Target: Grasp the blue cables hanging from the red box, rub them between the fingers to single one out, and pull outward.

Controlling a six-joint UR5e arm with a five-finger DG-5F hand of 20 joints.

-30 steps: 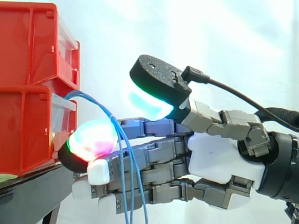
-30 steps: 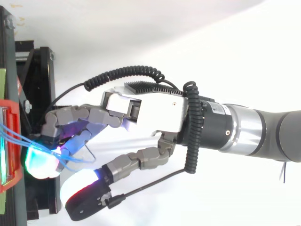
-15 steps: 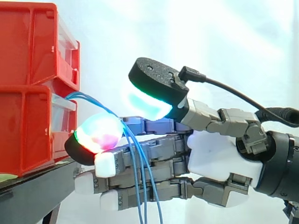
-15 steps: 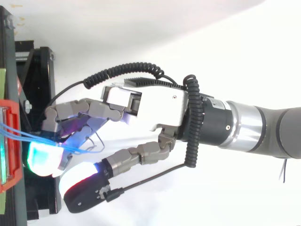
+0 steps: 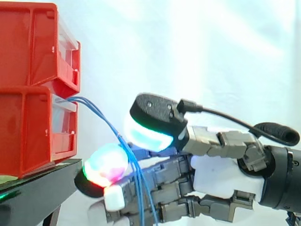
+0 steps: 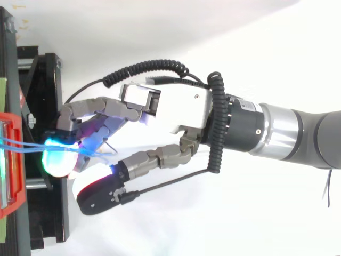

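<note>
Several thin blue cables (image 5: pixel 101 115) leave the clear front of the lower red box (image 5: pixel 28 132) and slope down to the right. They drape across the near side of my hand's (image 5: pixel 221 165) straight fingers and hang below them. One fingertip (image 5: pixel 106 165) glows green and red just left of the cables. The thumb pad (image 5: pixel 148 134) hovers above and to the right of them, with a gap to the fingers. From above, the cables (image 6: pixel 26 145) run from the red box (image 6: pixel 13 160) over the cyan fingertip (image 6: pixel 59 157), and the thumb (image 6: pixel 101 192) stands apart from the hand (image 6: pixel 181 112).
A second red box (image 5: pixel 33 42) is stacked on the lower one. Both stand on a black stand (image 5: pixel 33 188) whose edge lies just left of my fingertips. A white curtain hangs behind, and the arm comes in from the right.
The hand has dropped lower and drawn slightly right, away from the box. The thumb has come down closer to the fingers. The cables now slope down more steeply.
</note>
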